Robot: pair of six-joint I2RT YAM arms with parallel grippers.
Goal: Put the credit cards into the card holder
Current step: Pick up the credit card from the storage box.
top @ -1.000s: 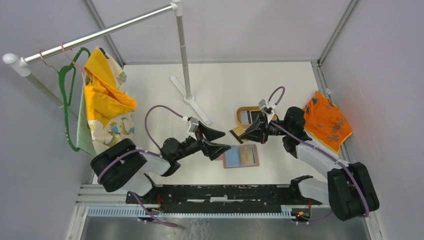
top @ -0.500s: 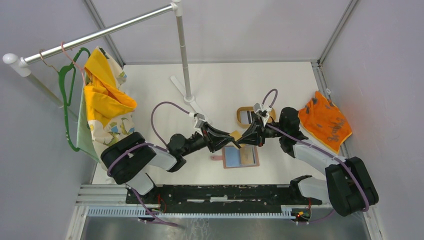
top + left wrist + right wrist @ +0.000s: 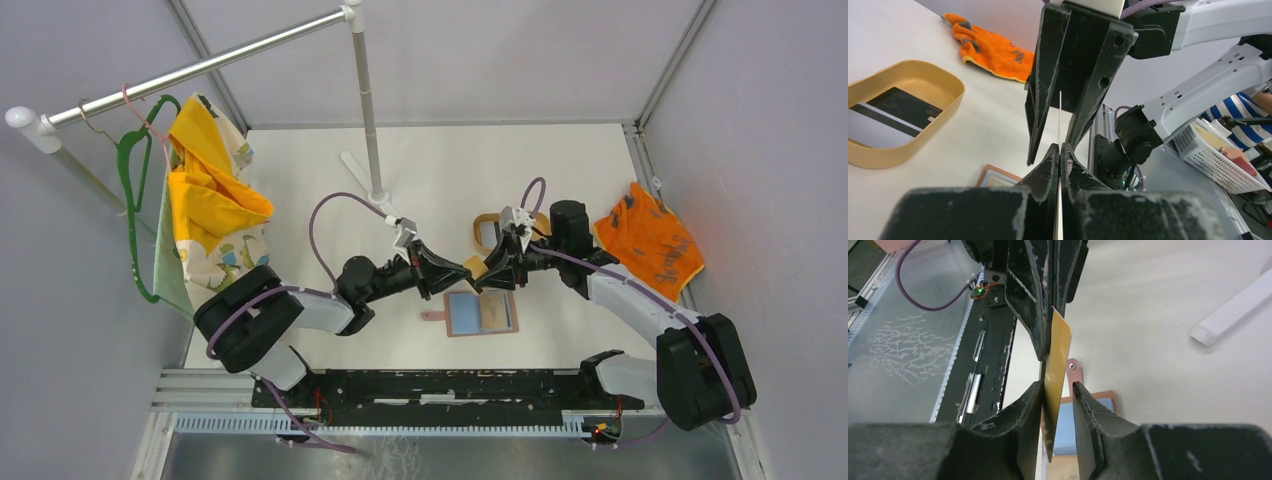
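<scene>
L gripper (image 3: 1060, 150) is pinched tight on the edge of a gold card (image 3: 1055, 365), held upright above the table. R gripper (image 3: 1057, 390) faces it, fingers parted w/ the same card between them, a gap showing on one side. Card holder (image 3: 483, 312) lies open just below, blue card inside. Striped black card sits in the tan tray (image 3: 948, 85). Orange cloth (image 3: 650, 240) at far R.

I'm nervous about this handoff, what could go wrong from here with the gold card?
The left tool pinches the gold card by one edge, while the right tool has its jaws apart around it. If the left lets go early, the card may drop beside the open card holder. The tools are nearly tip to tip, so a small misalignment could bend the card.
</scene>
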